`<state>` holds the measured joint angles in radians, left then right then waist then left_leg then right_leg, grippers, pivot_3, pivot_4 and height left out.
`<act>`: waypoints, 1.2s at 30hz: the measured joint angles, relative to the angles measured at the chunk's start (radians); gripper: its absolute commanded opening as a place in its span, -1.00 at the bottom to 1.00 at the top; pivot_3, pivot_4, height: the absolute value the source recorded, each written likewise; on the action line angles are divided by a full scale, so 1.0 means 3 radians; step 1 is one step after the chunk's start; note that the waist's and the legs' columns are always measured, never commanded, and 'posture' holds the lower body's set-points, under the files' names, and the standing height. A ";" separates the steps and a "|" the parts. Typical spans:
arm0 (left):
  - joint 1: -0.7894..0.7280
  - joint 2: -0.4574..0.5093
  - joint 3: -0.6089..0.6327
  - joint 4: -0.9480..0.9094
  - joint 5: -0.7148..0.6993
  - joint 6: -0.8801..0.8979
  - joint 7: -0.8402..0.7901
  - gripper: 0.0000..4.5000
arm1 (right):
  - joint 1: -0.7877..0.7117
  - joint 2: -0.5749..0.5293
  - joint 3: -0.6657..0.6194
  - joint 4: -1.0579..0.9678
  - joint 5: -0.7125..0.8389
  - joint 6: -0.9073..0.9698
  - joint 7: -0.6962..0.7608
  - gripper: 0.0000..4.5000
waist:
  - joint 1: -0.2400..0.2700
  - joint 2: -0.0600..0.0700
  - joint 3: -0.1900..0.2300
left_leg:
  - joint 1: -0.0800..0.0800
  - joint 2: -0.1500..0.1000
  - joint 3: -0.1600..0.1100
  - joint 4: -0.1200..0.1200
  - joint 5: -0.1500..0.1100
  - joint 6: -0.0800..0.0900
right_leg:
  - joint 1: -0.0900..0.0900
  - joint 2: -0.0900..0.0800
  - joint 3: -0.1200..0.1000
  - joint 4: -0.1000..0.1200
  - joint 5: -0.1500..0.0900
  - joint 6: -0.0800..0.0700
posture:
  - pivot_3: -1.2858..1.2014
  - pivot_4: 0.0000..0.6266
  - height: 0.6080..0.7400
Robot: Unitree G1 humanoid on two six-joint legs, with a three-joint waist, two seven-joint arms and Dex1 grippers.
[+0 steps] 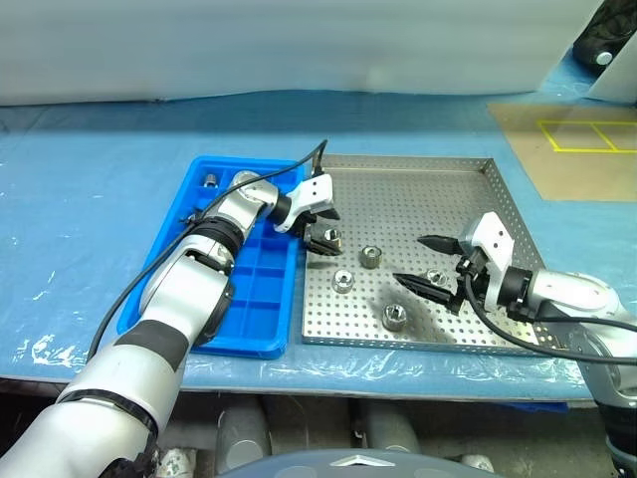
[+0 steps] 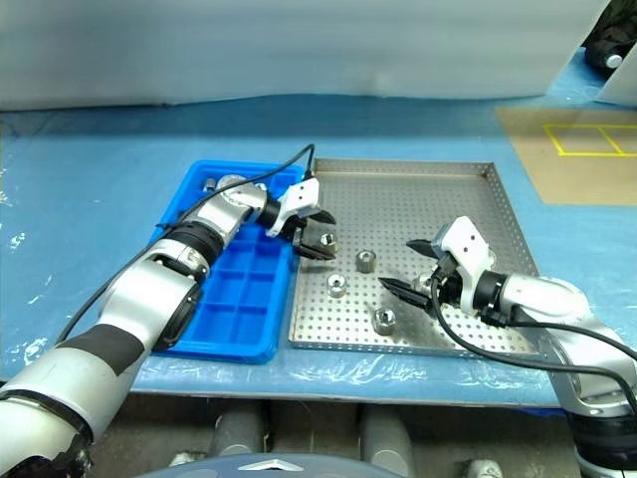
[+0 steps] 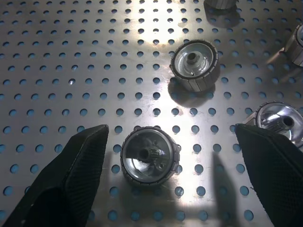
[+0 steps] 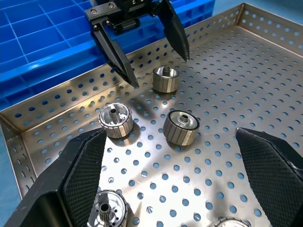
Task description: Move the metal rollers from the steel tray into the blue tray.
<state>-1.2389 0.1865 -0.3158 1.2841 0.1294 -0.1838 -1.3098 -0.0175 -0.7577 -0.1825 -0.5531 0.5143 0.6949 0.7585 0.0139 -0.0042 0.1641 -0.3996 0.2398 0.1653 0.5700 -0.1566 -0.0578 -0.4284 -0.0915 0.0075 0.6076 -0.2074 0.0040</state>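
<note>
Steel tray (image 1: 468,174) sits on blue-covered table, blue tray (image 1: 254,299) touching its left side. Five metal rollers (image 1: 370,256) lie loose on steel tray's perforated floor; two more rest in far compartments of blue tray. Left gripper (image 1: 323,231) reaches over from blue tray side, jaws wide apart, straddling one roller w/o gripping it. Right gripper (image 1: 430,264) hovers low over tray's right half, jaws spread wide, holding nothing.

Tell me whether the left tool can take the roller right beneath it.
Probably yes: the left tool hangs open over the roller near the steel tray's blue-side rim, fingers either side, nothing between; the other rollers stand apart.
</note>
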 measured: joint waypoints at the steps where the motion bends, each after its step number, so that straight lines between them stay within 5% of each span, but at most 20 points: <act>1: -0.0048 -0.0006 -0.0009 0.0026 0.0052 -0.0020 -0.0015 1.00 | 0.0039 0.0013 -0.0020 -0.0040 0.0001 0.0009 -0.0042 0.99 | -0.0004 0.0000 0.0000 | 0.0000 0.0000 0.0000 0.0000 0.0000 0.0000 | 0.0000 0.0000 0.0000 0.0000 0.0000 0.0000 | -0.37 -0.52 1.00; 25: -0.0183 -0.0107 -0.0250 0.0153 0.0873 -0.0273 0.0347 1.00 | 0.0274 0.0118 -0.0059 -0.0197 0.0005 0.0023 -0.0416 0.99 | -0.0119 0.0000 0.0000 | 0.0002 0.0000 0.0002 0.0000 -0.0004 0.0006 | 0.0003 -0.0001 0.0001 -0.0007 0.0000 0.0000 | -0.40 -0.52 1.00; 29: -0.0181 -0.0110 -0.0249 0.0154 0.0885 -0.0270 0.0374 0.61 | 0.0258 0.0121 -0.0059 -0.0197 0.0004 0.0015 -0.0427 1.00 | -0.0129 0.0000 0.0000 | 0.0002 0.0000 0.0002 0.0000 -0.0004 0.0006 | 0.0003 -0.0001 0.0001 -0.0007 0.0000 0.0000 | -0.40 -0.52 1.00; 36: -0.0156 -0.0108 -0.0249 0.0155 0.0897 -0.0270 0.0350 0.53 | 0.0239 0.0128 -0.0052 -0.0197 -0.0004 -0.0004 -0.0446 1.00 | -0.0161 0.0000 0.0000 | 0.0001 0.0000 0.0002 0.0000 -0.0004 0.0007 | 0.0003 -0.0001 0.0000 -0.0008 0.0000 0.0001 | -0.40 -0.52 1.00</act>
<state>-1.2858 0.1541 -0.3905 1.3305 0.3986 -0.2649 -1.2049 0.0542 -0.7192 -0.1982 -0.6122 0.5130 0.6936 0.6246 -0.0345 -0.0043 0.1641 -0.3993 0.2397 0.1660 0.5700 -0.1580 -0.0558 -0.4274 -0.0919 0.0076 0.6052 -0.2075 0.0042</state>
